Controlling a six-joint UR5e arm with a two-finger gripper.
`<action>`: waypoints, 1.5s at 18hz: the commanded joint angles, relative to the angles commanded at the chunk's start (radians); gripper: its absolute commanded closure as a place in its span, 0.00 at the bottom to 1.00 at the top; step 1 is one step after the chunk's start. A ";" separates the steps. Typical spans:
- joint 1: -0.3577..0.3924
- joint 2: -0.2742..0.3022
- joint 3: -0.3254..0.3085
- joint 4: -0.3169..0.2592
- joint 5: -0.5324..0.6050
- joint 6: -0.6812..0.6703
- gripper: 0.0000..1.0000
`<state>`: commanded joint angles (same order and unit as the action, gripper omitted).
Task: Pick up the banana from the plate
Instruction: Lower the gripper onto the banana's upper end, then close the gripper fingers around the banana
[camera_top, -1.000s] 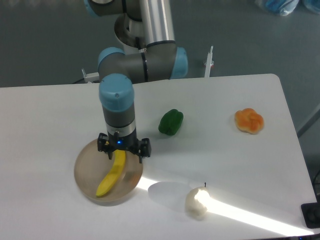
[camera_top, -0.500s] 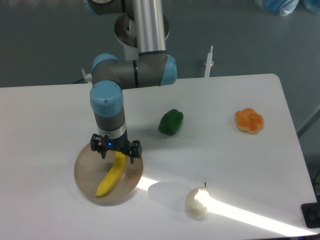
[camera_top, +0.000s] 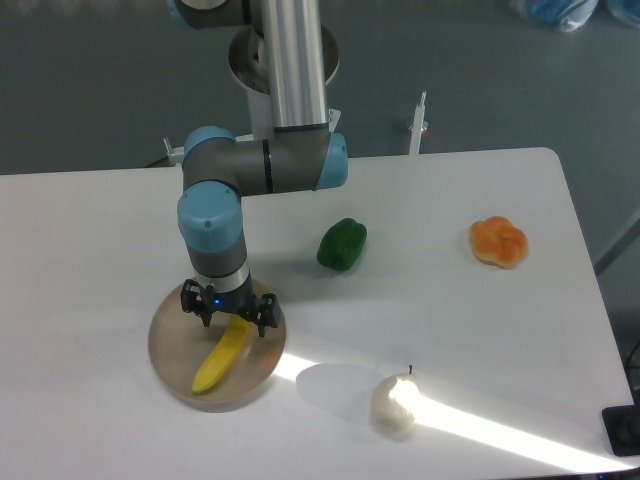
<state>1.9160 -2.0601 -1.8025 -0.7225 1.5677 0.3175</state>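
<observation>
The surface (camera_top: 120, 230) is a smooth, matt white sheet, washed bright where a band of light falls across it. The plate (camera_top: 170, 355) looks like matt beige-tan plastic or ceramic; which one cannot be told. The banana (camera_top: 222, 358) has a smooth yellow skin with a dull sheen. The arm (camera_top: 290, 60) shows a brushed, silvery metal tube with glossy light-blue plastic caps at its joints and grey casings between. The end effector (camera_top: 228, 316) is black, matt, hard-looking plastic or metal. The green pepper (camera_top: 341, 244) is glossy and smooth. The orange fruit (camera_top: 498, 241) is lobed, with a soft sheen. The pale pear (camera_top: 394, 402) looks matt.
</observation>
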 joint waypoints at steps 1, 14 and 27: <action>0.000 0.000 0.000 0.000 0.000 -0.003 0.13; 0.000 0.000 -0.001 0.000 0.000 0.005 0.53; 0.003 0.012 0.005 -0.002 -0.002 0.032 0.65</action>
<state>1.9190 -2.0479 -1.7978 -0.7240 1.5662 0.3496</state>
